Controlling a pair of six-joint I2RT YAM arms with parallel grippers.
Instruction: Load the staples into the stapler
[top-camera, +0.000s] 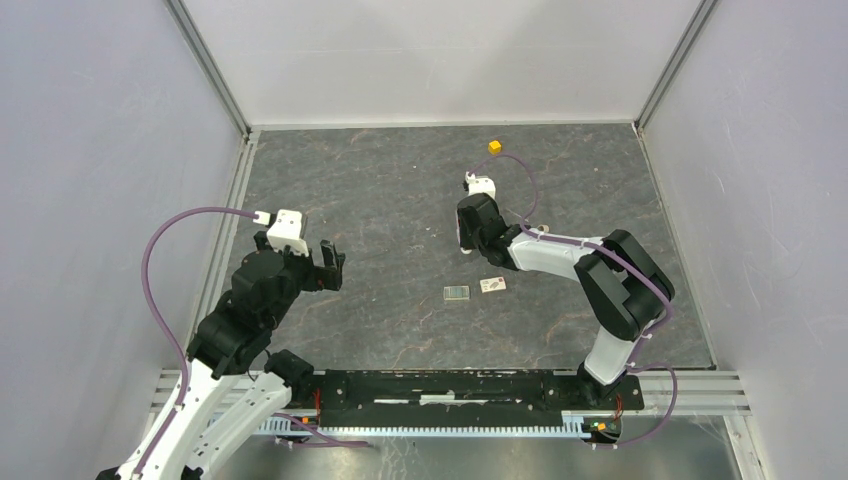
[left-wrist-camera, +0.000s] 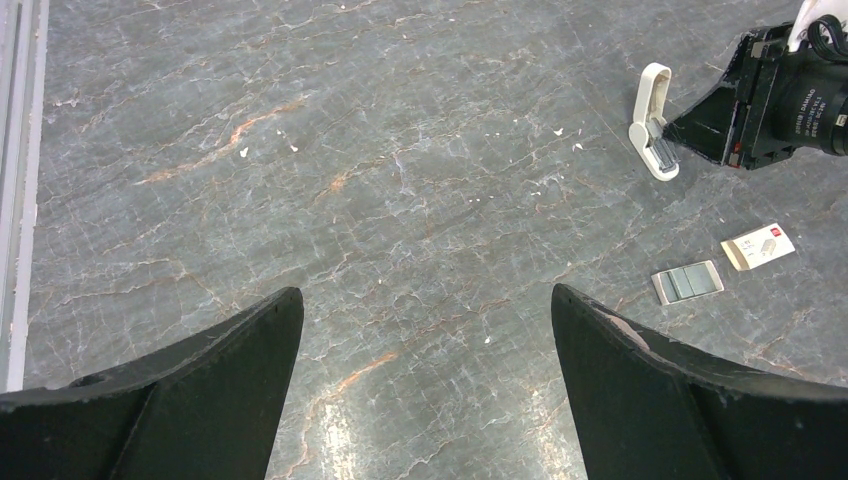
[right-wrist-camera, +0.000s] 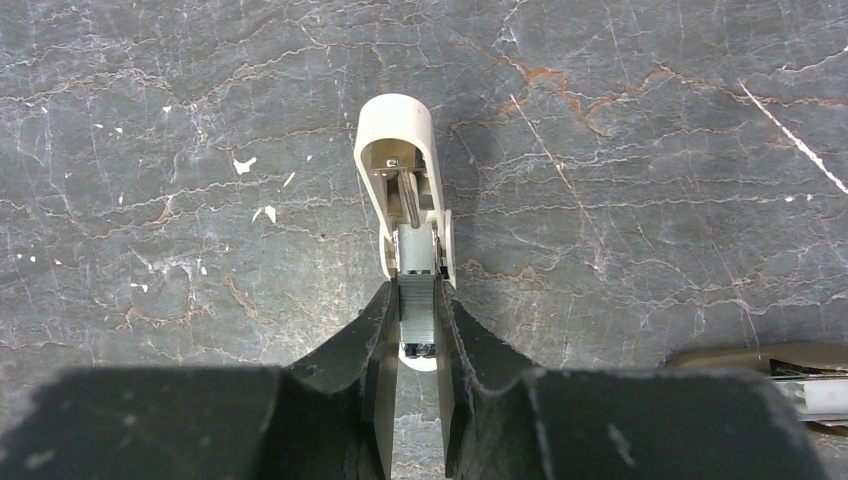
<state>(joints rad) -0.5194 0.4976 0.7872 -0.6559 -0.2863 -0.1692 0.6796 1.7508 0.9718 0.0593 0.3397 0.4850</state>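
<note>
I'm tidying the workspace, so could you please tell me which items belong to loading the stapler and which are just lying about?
For the job: stapler, lying open; staples, one strip gripped by the right end effector, the rest lying loose.
Just lying about: pale card beside the staples; yellow cube, far side.

My right gripper (right-wrist-camera: 417, 300) covers the near end of the stapler (right-wrist-camera: 393, 125); in the top view it is mostly hidden by that gripper.
</note>
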